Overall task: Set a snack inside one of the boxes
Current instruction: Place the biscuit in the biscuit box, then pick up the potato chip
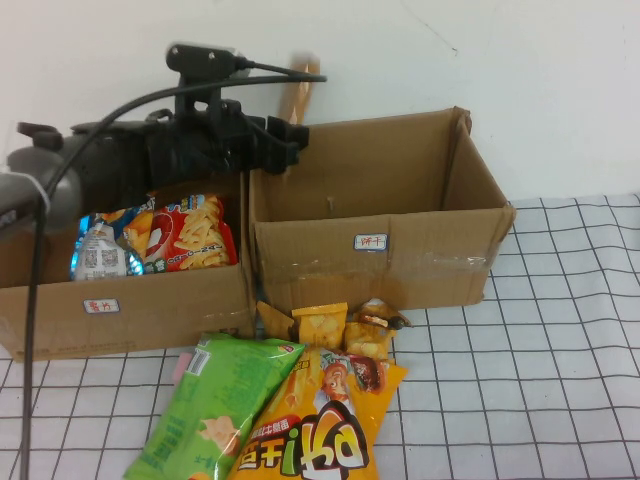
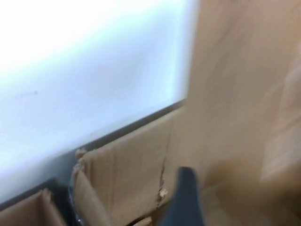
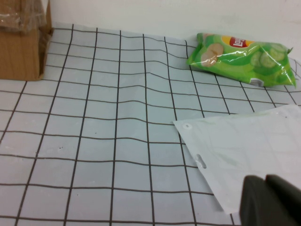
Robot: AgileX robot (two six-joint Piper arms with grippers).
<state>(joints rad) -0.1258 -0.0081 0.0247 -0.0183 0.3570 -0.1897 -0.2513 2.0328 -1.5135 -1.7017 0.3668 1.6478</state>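
My left gripper (image 1: 290, 135) is raised over the wall shared by the two cardboard boxes. It is opening around a tan-brown snack pack (image 1: 300, 88) that sticks up above it and looks blurred. In the left wrist view the pack (image 2: 244, 141) fills the right side next to one dark finger (image 2: 186, 197). The left box (image 1: 120, 305) holds several snack bags. The right box (image 1: 380, 265) is open, and its floor is hidden. My right gripper (image 3: 270, 200) is shut and empty, high over the checkered cloth; it does not show in the high view.
In front of the boxes lie a green bag (image 1: 215, 410), an orange bag (image 1: 320, 425) and small yellow packs (image 1: 320, 325). The right wrist view shows a green chips bag (image 3: 242, 59), a white pouch (image 3: 249, 146) and a box corner (image 3: 21, 47).
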